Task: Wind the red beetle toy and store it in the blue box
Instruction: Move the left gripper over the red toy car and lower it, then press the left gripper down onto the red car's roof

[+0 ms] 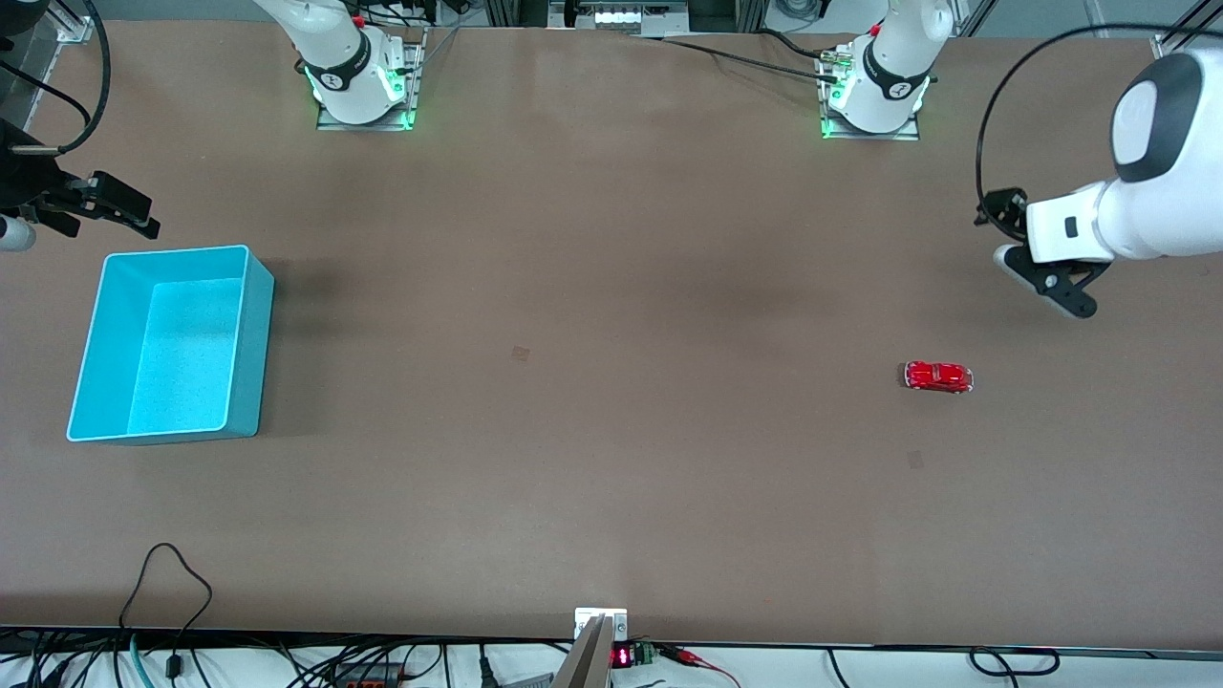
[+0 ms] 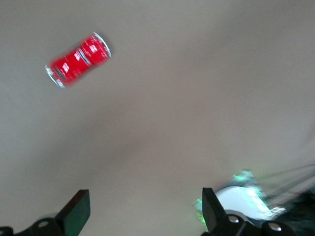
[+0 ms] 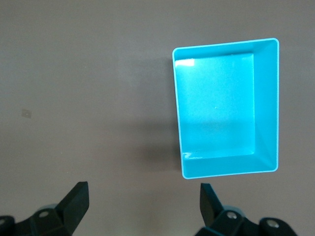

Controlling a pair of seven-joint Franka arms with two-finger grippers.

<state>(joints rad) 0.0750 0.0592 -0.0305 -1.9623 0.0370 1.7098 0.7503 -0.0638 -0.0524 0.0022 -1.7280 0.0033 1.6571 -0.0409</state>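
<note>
The red beetle toy (image 1: 938, 376) stands on the brown table toward the left arm's end; it also shows in the left wrist view (image 2: 78, 60). My left gripper (image 1: 1051, 284) is open and empty, up in the air over bare table beside the toy, apart from it; its own view shows the jaws wide apart (image 2: 146, 206). The blue box (image 1: 250, 354) sits empty toward the right arm's end and shows in the right wrist view (image 3: 266, 105). My right gripper (image 1: 119, 205) is open and empty, in the air beside the box (image 3: 144, 196).
The two arm bases (image 1: 361, 81) (image 1: 874, 91) stand along the table's edge farthest from the front camera. Cables (image 1: 167, 592) and a small clamp (image 1: 600, 626) lie at the edge nearest that camera.
</note>
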